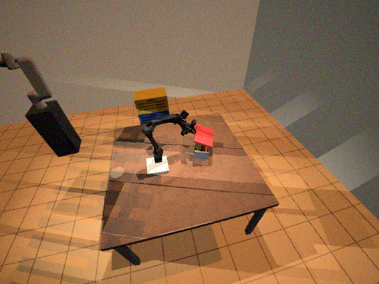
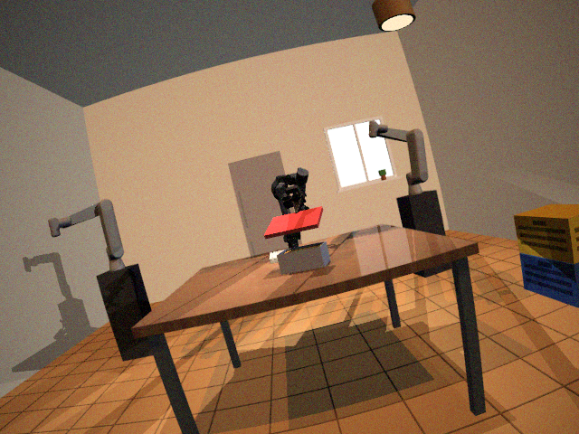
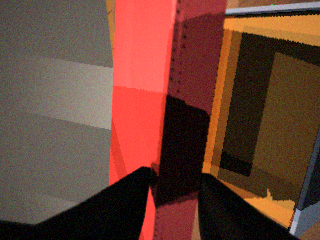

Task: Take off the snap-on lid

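The red lid is off the storage box and hangs tilted above it, with a gap between them. The grey-blue storage box stands open on the table, and its orange-brown inside shows in the wrist view. My gripper is shut on the lid's near edge, one finger on each side of it. In the exterior view the fingertips are hidden behind the lid.
The wooden table carries the arm's white base plate, which is to the left of the box in the top view. Yellow and blue crates stand beyond the table. Other arms stand on dark pedestals off the table.
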`<state>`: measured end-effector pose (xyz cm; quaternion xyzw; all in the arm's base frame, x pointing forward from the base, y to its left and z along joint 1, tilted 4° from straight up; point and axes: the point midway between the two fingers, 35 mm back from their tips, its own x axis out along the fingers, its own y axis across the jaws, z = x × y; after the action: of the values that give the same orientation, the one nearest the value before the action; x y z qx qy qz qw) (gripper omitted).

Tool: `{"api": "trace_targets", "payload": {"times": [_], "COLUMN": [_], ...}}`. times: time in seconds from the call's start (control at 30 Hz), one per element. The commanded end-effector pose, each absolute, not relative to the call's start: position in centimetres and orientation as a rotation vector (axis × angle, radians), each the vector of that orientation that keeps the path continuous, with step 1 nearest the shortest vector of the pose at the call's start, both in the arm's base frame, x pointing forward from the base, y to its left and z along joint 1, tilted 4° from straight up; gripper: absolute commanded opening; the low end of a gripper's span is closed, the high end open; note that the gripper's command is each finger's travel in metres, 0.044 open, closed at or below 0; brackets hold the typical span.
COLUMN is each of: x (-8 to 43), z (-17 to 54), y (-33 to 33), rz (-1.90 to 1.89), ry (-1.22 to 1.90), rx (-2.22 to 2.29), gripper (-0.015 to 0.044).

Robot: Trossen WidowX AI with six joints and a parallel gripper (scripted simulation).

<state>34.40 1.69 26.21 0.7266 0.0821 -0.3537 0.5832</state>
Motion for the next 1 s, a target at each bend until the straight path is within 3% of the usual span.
{"api": "trace_targets", "payload": {"times": [0.0, 0.97], "x": [34.5, 31.8], "z": [26.7, 25.7], "y": [1.7, -3.5], "rz": [-0.815, -0.817], "ry": [0.19, 0.189], "rx": [1.697, 1.692], "gripper": [0.0, 0.0]}}
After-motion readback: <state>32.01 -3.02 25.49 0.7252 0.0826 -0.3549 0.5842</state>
